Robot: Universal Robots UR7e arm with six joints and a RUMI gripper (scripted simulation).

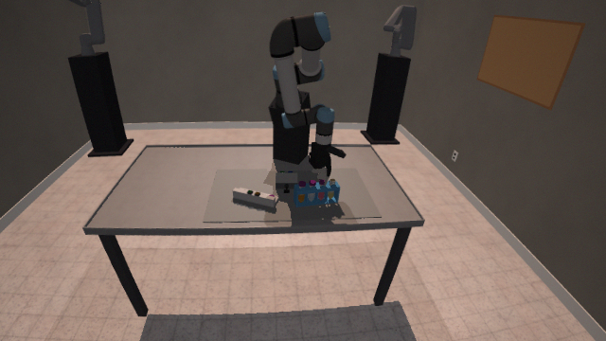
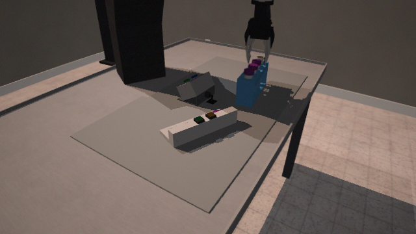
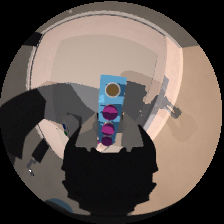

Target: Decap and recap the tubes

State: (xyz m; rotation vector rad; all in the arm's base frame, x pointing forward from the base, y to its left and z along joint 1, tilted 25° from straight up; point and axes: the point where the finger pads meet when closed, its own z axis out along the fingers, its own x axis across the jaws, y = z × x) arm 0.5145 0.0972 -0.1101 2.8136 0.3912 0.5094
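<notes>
The arm (image 1: 287, 84) has pale grey tubes, charcoal joints, light-blue caps and a black claw (image 1: 327, 174) (image 2: 258, 62) (image 3: 110, 112).

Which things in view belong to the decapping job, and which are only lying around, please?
For the job:
- blue decapping station
- white cap tray
- key housing
- hand

Not for it:
- orange wall board
- wall outlet
- grey floor mat
</notes>
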